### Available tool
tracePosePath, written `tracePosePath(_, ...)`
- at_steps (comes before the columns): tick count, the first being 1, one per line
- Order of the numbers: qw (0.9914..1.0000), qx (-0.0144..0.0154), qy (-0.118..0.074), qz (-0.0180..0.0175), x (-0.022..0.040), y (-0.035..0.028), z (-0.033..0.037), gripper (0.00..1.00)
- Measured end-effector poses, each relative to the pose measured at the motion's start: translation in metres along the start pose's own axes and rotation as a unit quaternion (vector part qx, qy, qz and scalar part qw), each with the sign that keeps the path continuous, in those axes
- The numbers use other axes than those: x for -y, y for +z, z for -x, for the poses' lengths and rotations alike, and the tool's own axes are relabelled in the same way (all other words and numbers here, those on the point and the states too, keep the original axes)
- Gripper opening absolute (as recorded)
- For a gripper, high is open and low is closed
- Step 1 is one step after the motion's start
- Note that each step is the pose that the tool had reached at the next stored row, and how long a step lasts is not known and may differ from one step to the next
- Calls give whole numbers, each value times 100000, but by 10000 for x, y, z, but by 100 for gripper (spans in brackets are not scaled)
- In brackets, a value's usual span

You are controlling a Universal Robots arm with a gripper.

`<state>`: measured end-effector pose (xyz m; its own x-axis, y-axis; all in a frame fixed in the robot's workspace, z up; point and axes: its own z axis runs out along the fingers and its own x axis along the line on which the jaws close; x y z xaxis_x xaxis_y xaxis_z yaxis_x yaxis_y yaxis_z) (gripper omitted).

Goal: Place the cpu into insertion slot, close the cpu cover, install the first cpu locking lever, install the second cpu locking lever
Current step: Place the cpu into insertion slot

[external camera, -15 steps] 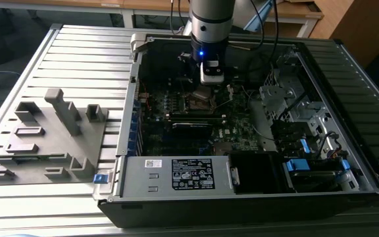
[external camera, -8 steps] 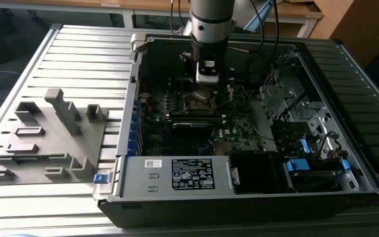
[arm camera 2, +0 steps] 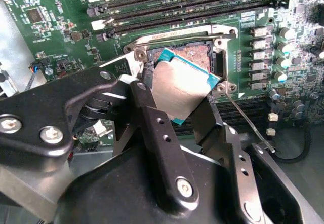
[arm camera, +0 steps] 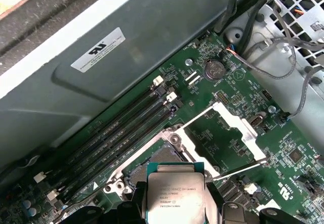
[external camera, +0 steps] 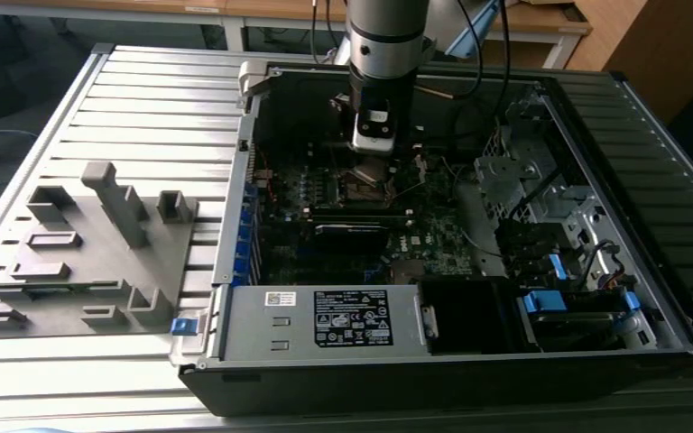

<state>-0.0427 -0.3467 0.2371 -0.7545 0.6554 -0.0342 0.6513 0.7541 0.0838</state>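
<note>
At the exterior view's left a grey rack (external camera: 82, 262) lies beside the open case (external camera: 419, 379). Further right, inside it, the gripper (arm camera 2: 177, 100) holds the cpu (arm camera 2: 185, 82) by two edges, just over the slot (arm camera 2: 197, 57). The cover (arm camera: 246, 129) stands open.

Dull grey metal atop the cpu (arm camera 2: 185, 84); shiny silver metal cpu cover (arm camera: 246, 132) — matt black fingers (arm camera 2: 161, 133)

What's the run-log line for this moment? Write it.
tool: shut on cpu | cpu: over slot, not seated | cover: open
</note>
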Motion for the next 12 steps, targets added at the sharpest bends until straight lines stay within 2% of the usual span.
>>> tracePosePath(12,99997,68,831,-28,0,0,0,54)
